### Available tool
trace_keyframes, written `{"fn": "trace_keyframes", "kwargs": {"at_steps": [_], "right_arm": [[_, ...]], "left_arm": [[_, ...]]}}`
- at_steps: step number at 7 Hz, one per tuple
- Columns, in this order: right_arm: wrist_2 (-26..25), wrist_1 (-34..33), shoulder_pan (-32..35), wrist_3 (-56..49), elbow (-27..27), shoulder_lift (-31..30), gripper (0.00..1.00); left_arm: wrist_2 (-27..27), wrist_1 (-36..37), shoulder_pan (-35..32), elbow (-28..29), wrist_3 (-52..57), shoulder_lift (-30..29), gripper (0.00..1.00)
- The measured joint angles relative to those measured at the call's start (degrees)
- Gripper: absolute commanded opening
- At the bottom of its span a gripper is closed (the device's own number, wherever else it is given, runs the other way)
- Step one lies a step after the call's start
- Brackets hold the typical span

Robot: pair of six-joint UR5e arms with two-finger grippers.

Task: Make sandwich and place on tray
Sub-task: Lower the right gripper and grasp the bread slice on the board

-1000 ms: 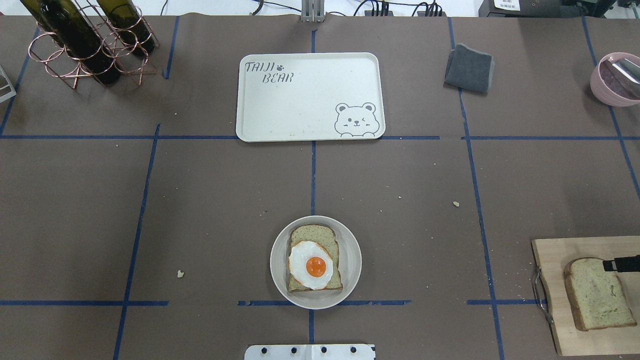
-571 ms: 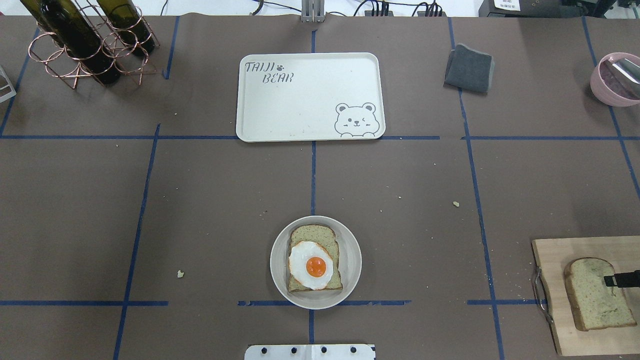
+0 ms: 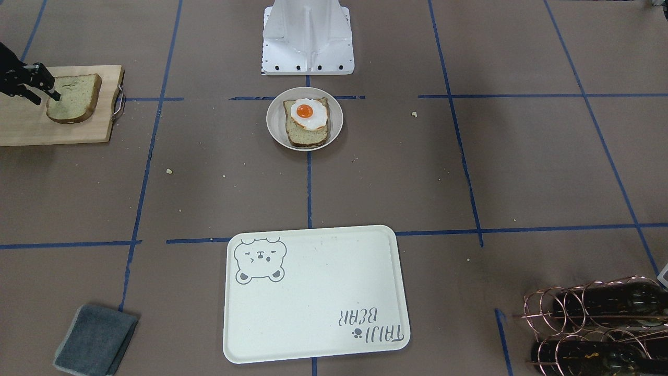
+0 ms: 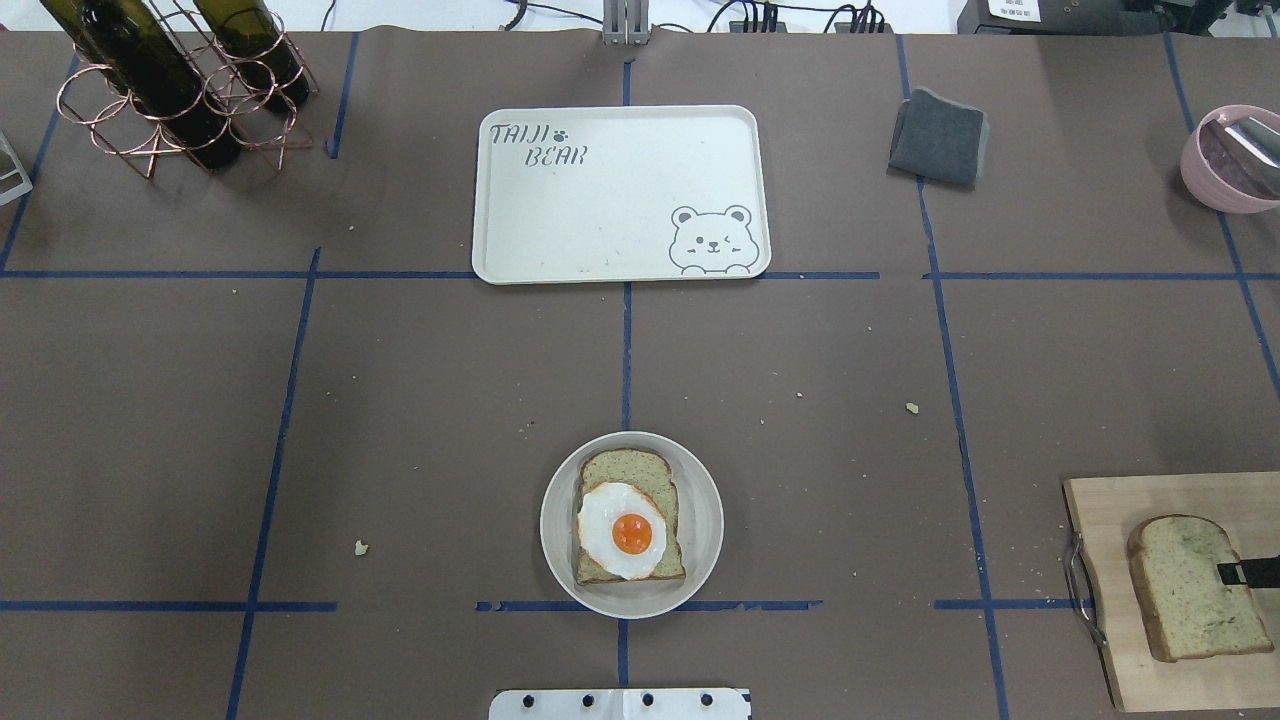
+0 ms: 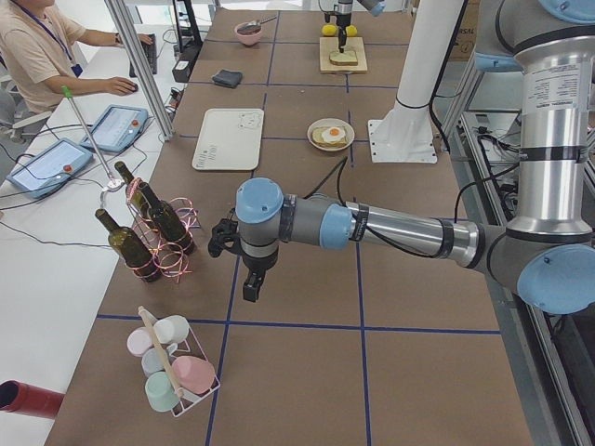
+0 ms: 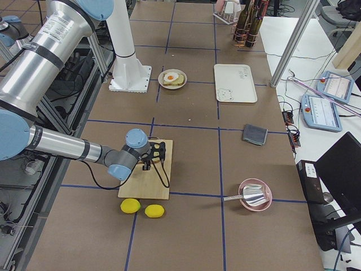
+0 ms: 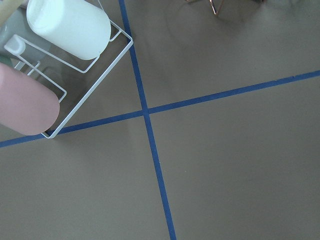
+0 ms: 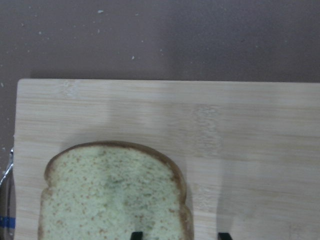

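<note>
A beige plate (image 4: pixel 703 560) near the robot's base holds one bread slice (image 4: pixel 626 466) with a fried egg (image 4: pixel 622 530) on top. A second bread slice (image 4: pixel 1185 590) lies on the wooden cutting board (image 4: pixel 1110 520) at the right. My right gripper (image 8: pixel 180 235) is open low over that slice. One finger (image 4: pixel 1242 573) is over the bread and the other over the board. It also shows in the front view (image 3: pixel 46 98). The cream bear tray (image 4: pixel 620 190) is bare at the far middle. My left gripper (image 5: pixel 251 286) hangs over the table's left end; it is open.
A copper rack with wine bottles (image 4: pixel 170 90) stands far left. A grey cloth (image 4: pixel 938 137) and a pink bowl (image 4: pixel 1225 160) are far right. A wire rack of cups (image 5: pixel 172 372) is under the left wrist. Two lemons (image 6: pixel 141 208) lie beside the board.
The right gripper's finger has slid across the loose bread slice toward the robot's side of the board. The plate, egg and tray have not moved.
</note>
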Motion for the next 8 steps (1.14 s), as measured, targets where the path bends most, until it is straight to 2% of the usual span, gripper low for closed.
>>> {"fn": "trace_keyframes", "kwargs": {"at_steps": [1,2,3,6,8], "right_arm": [[0.0,0.0,-0.2,0.0,0.0,0.3,0.53],[0.0,0.1,-0.4,0.0,0.0,0.5,0.17],[0.0,0.1,-0.6,0.0,0.0,0.6,0.00],[0.1,0.9,-0.9,-0.6,0.0,0.5,0.00],[1.3,5.4,-0.8,-0.8,-0.1,0.1,0.00]], "left_arm": [[0.0,0.0,0.0,-0.1,0.0,0.1,1.00],[0.0,0.0,0.0,-0.1,0.0,0.2,1.00],[0.0,0.0,0.0,-0.1,0.0,0.2,1.00],[0.0,0.0,0.0,-0.1,0.0,0.1,1.00],[0.0,0.0,0.0,-0.4,0.0,0.1,1.00]]}}
